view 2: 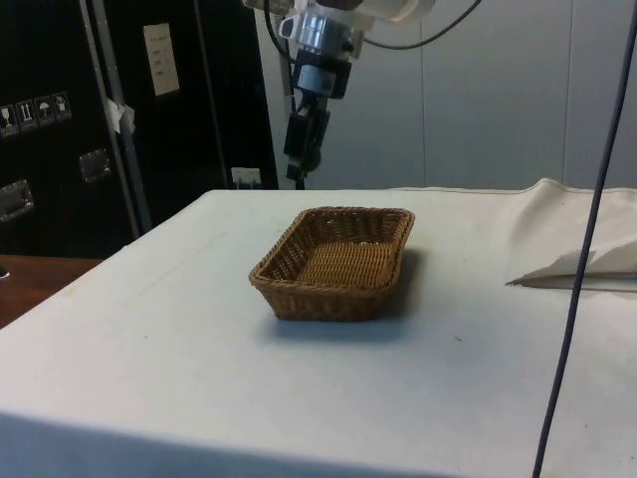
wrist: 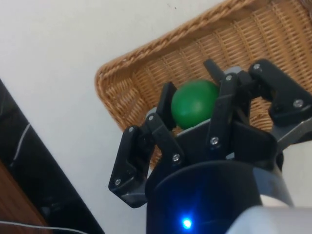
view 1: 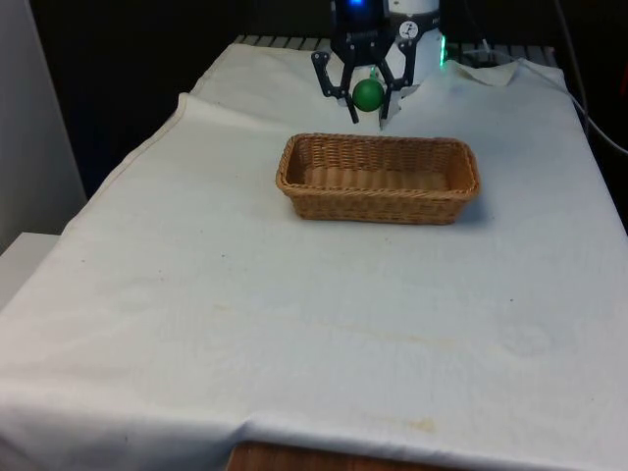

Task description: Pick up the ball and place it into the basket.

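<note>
Pincer (view 1: 367,95) closed on green ball (view 1: 368,94), held in air above basket (view 1: 378,179). Risk: release too early, ball falls on cloth or strikes rim (wrist: 161,46), bounces out, rolls off table.

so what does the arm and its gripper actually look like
The arm is white with rounded joints and a grey cable looping off it. The gripper is black, with two angular linkage fingers joined by small silver screws.
</note>
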